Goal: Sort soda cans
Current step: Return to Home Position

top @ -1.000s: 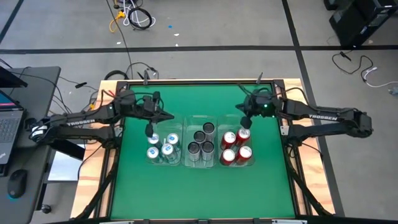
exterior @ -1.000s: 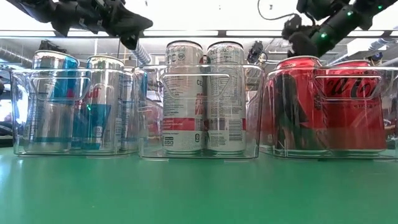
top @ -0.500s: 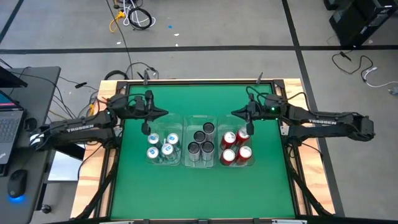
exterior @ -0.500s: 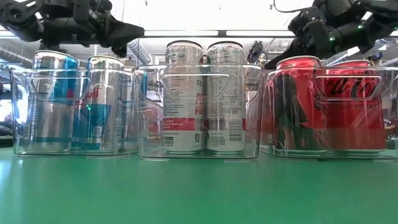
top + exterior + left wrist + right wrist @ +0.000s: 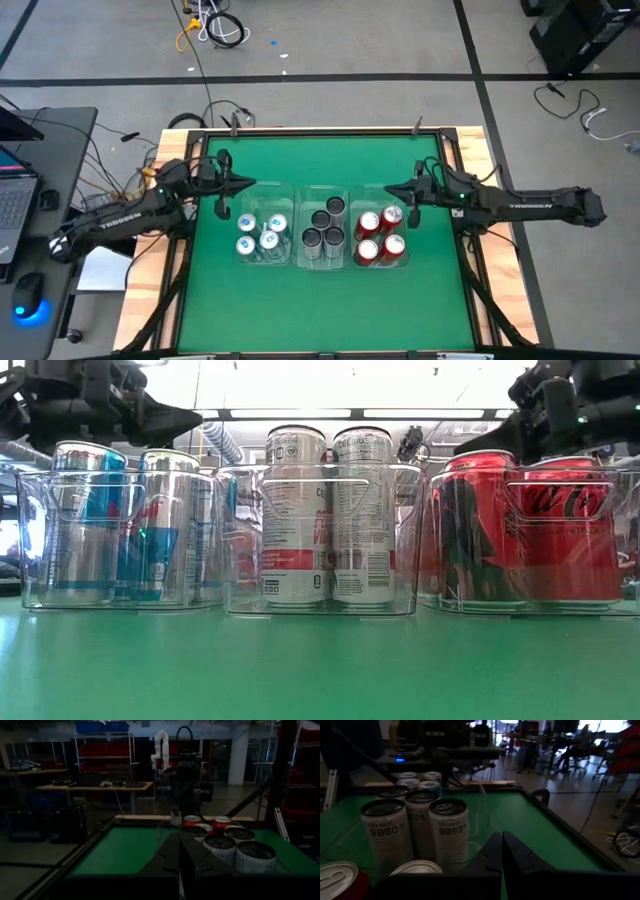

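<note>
Three clear bins stand in a row mid-table. The left bin holds several silver cans with pale teal tops (image 5: 259, 235) (image 5: 100, 525), the middle bin several dark-topped silver cans (image 5: 322, 228) (image 5: 325, 515) (image 5: 415, 830), and the right bin several red cans (image 5: 380, 236) (image 5: 530, 530). All stand upright on their bases. My left gripper (image 5: 248, 183) (image 5: 180, 860) hangs shut above the table, just far-left of the left bin. My right gripper (image 5: 388, 192) (image 5: 501, 847) is shut too, just above the far side of the red cans' bin. Neither holds anything.
The clear bins' walls (image 5: 225, 540) rise nearly to the can tops. Bare green table (image 5: 320, 300) lies on the near side of the bins, and more (image 5: 320, 155) on the far side. A wooden frame (image 5: 470, 160) borders the table. A laptop and a mouse sit off-table to the left.
Both arms have drawn back from over the bins: the left gripper toward the table's left edge, the right arm toward the right edge. Both grippers have levelled out from a downward tilt. The cans and bins have stayed where they were.
</note>
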Motion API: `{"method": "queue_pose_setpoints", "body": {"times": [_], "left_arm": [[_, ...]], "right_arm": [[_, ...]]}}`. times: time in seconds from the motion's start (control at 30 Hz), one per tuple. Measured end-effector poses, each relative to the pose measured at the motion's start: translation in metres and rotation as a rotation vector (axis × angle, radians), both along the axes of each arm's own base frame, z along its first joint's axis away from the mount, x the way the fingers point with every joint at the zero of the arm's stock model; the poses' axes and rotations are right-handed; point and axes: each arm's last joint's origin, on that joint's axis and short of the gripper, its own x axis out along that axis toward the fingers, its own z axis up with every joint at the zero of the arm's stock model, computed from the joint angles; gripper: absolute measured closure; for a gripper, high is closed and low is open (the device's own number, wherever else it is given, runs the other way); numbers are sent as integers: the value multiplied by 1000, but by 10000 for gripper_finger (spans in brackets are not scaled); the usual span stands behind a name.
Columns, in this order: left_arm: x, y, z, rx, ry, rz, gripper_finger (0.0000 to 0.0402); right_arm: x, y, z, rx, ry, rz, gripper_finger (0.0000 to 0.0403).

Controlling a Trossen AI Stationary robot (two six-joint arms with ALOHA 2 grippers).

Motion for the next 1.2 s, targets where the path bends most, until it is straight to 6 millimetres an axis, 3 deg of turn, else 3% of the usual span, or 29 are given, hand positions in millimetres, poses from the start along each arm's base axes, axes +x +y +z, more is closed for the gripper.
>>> {"method": "queue_pose_setpoints", "body": {"times": [0.4,0.8,0.9,1.2], "left_arm": [[-23,-6,-1,-3,13,58,402],[-40,-15,-3,16,-17,82,402],[-41,-15,-9,15,-19,92,402],[-35,-10,-41,-19,-108,112,402]], "right_arm": [[-24,15,-12,9,-98,8,403],[-48,23,-37,119,-6,40,403],[-52,23,-30,87,-52,36,403],[-51,23,-34,63,-34,37,403]]}}
